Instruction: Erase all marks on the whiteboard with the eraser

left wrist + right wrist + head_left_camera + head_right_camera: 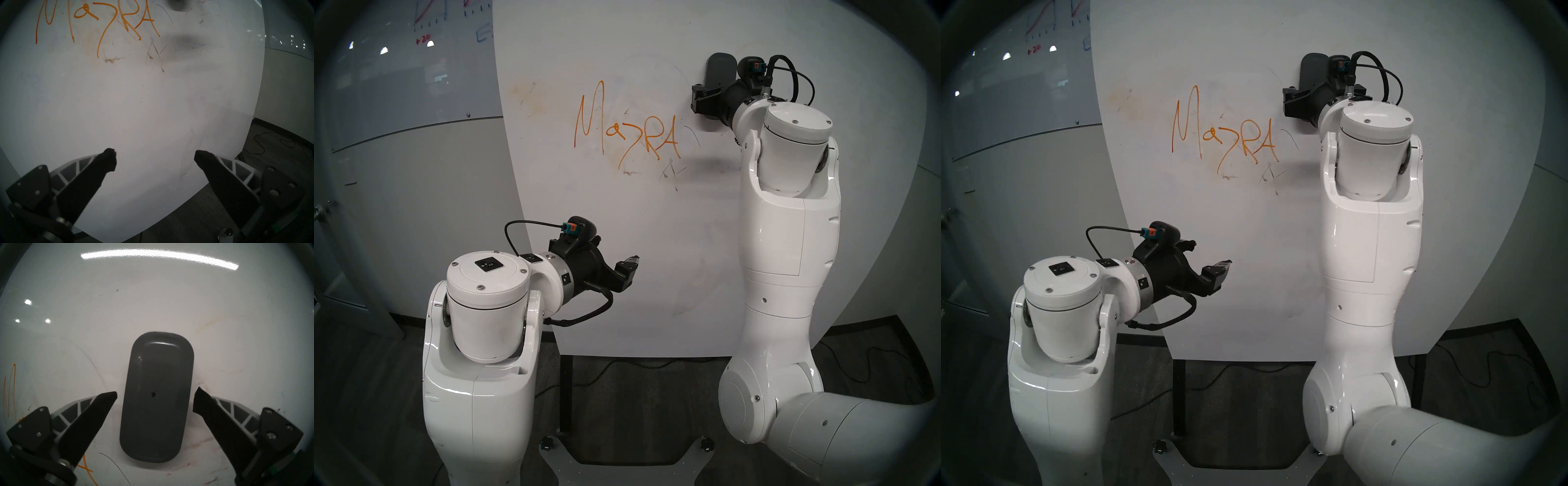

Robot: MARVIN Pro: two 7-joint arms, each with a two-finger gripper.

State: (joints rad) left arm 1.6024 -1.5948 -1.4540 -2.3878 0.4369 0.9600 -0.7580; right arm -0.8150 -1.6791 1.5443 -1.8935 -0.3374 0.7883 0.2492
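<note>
The whiteboard (636,217) stands upright in front of me. Thin orange letters (626,130) run across its middle, with dark scratchy strokes (670,173) below them and a brownish smudge (531,101) to their left. The dark grey eraser (719,69) sits flat against the board at the upper right. In the right wrist view the eraser (156,395) stands lengthwise between the fingers of my right gripper (155,395), which is open with a gap on each side. My left gripper (616,251) hangs open and empty before the board's lower part, below the letters (95,18).
A glossy glass board (398,68) with red and blue drawings hangs on the wall at the left. The whiteboard's black leg (565,393) rises from a grey base (551,461) on the dark floor. Loose cables (857,366) lie on the floor at the right.
</note>
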